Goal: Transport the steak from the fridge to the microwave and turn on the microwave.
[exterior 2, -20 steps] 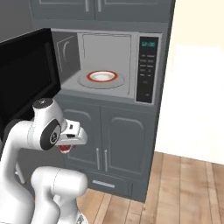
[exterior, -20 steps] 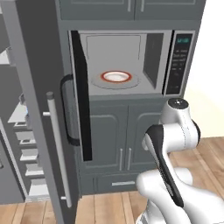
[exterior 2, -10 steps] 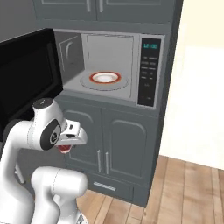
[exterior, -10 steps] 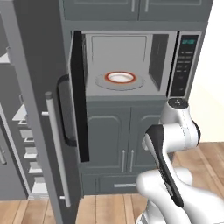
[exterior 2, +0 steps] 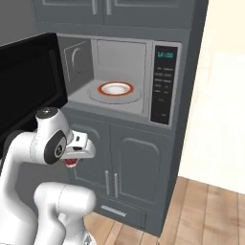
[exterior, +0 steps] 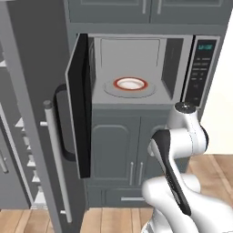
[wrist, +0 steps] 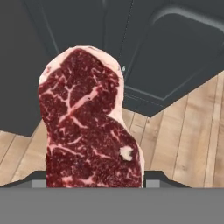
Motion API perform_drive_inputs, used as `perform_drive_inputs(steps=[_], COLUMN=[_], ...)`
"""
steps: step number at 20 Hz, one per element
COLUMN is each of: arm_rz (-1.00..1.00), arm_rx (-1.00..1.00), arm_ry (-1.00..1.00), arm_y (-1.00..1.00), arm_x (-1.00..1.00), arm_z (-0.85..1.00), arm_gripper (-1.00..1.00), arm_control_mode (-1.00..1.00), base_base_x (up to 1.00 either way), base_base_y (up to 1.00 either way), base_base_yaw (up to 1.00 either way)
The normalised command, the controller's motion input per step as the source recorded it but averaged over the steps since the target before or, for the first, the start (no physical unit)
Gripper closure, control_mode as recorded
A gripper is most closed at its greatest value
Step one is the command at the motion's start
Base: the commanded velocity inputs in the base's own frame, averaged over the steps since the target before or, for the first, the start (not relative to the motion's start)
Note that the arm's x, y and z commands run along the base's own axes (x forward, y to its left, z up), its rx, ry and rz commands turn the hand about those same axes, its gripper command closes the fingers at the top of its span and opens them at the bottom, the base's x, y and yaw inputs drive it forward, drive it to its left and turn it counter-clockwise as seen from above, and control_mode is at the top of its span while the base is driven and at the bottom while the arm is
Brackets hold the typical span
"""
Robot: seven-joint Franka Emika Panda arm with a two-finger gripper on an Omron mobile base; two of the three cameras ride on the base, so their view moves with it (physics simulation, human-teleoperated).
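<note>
The steak (wrist: 85,127), a marbled dark red slab, stands between the fingertips of my gripper (wrist: 94,180), which is shut on it. From the right base view the gripper (exterior 2: 76,155) hangs low in front of the lower cabinet doors, with a bit of red steak (exterior 2: 71,162) under it. The microwave (exterior: 202,68) is above, its door (exterior: 79,104) swung wide open to the left. Inside it a white plate with a red rim (exterior: 130,83) lies on the turntable. The fridge (exterior: 32,91) stands at the left with its long bar handle (exterior: 54,159).
Grey cabinet doors (exterior 2: 134,162) sit below the microwave, and a drawer near the floor. The open microwave door (exterior 2: 28,81) juts out above my arm. White fridge shelves (exterior: 22,132) show at the far left. Wooden floor (exterior 2: 201,210) lies to the right.
The whole picture has shifted a little as the base moved: the fridge takes up slightly more of the left base view. The arm's pose and its hold on the steak are unchanged.
</note>
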Motion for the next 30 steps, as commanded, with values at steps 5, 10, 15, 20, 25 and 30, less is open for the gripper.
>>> perform_drive_inputs(steps=[5,10,15,20,25,30], arm_rz=[0.00,0.00,0.00,0.00,0.00,0.00], arm_rx=[0.00,0.00,0.00,0.00,0.00,0.00], arm_ry=[0.00,0.00,0.00,0.00,0.00,0.00], arm_y=[0.00,0.00,0.00,0.00,0.00,0.00], arm_x=[0.00,0.00,0.00,0.00,0.00,0.14], arm_z=[0.00,0.00,0.00,0.00,0.00,0.00], arm_gripper=[1.00,1.00,1.00,1.00,1.00,1.00], arm_control_mode=[1.00,1.00,1.00,1.00,1.00,-1.00], base_base_x=[0.34,0.41,0.41,0.37,0.24,0.16], base_base_y=[-0.27,-0.04,0.00,0.00,0.00,0.00], base_base_yaw=[0.10,0.01,0.00,0.00,0.00,0.00])
